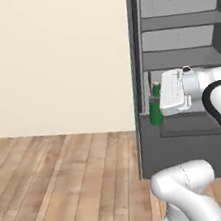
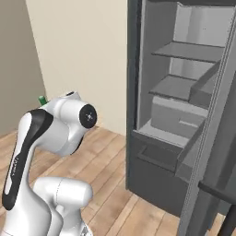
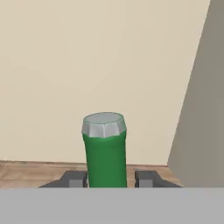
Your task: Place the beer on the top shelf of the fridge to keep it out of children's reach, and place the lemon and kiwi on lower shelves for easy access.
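Beer (image 1: 155, 106), green and slim, sits at centre right of the left base view, held at the tip of the white end effector (image 1: 157, 100), just in front of the dark left edge of the fridge (image 1: 189, 145). Behind it the pale grey shelves rise toward the upper right; the top shelf (image 1: 181, 19) is bare, so the bottle's placing is, as I judge, not yet done. Lemon and kiwi remain for later.

From the right base view, a speck of the green bottle (image 2: 42, 99) peeks out at middle left behind the arm's elbow, well apart from the open fridge (image 2: 152, 175) on the right. The top shelf (image 2: 189, 51) and a lower shelf (image 2: 173, 87) stand open and unblocked; the door edge at far right narrows the way in.

Looking along the hand view, the capped neck of the beer (image 3: 105, 148) stands upright at lower centre, with the end effector (image 3: 110, 179) clamped on it, one finger (image 3: 74, 179) on each side. The beige wall lies behind; a shaded grey wall fills the right edge.
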